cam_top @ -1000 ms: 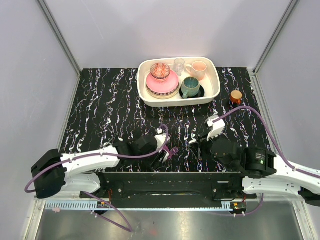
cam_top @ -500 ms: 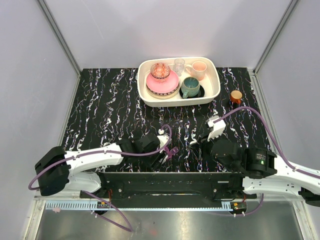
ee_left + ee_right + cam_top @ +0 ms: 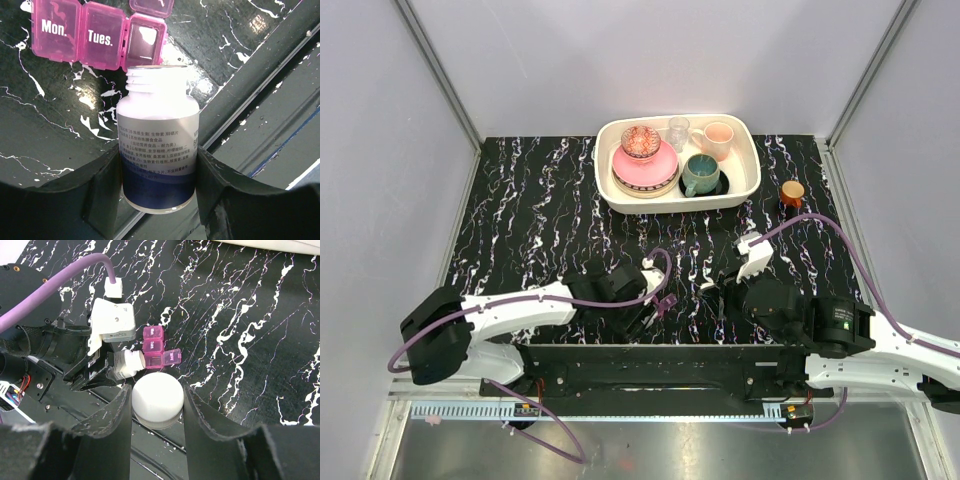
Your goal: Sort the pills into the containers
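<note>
While my left gripper (image 3: 159, 200) is clamping the uncapped white bottle (image 3: 158, 125), its mouth is pointing up the frame at the open third compartment (image 3: 145, 42) of the pink pill box (image 3: 75, 32), which is lying crosswise along the upper left. No pills are showing. Farther right, my right gripper (image 3: 156, 412) is pinching the cap (image 3: 156, 395).

bottle (image 3: 157, 150) mouth at pill box (image 3: 95, 35), cap (image 3: 156, 399) beside
</note>
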Available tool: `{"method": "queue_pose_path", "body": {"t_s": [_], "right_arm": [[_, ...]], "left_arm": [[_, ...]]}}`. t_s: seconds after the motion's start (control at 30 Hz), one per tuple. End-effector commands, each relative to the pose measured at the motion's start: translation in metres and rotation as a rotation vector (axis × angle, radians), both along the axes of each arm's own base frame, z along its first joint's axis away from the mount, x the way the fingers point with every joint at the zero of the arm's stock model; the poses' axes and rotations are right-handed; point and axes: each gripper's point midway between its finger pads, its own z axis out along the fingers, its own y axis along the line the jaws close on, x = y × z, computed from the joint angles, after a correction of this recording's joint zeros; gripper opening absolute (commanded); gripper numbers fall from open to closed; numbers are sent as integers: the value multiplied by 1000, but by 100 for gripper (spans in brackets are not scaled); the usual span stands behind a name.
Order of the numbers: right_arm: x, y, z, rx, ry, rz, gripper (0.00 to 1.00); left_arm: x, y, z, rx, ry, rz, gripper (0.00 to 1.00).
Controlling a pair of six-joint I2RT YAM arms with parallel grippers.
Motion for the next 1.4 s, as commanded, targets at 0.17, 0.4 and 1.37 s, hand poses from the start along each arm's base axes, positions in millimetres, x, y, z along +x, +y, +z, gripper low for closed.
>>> {"method": "queue_pose_path", "body": {"t_s": [0.17, 0.4, 1.37], "right_arm": [[1, -4, 5, 29, -4, -25, 0], [1, -6, 5, 35, -4, -27, 0], [0, -8, 5, 38, -2, -29, 0]], "left_arm": [[10, -15, 13, -13, -19, -20, 0], [13, -15, 14, -4, -11, -18, 0], [17, -10, 17, 83, 44, -56, 0]]}}
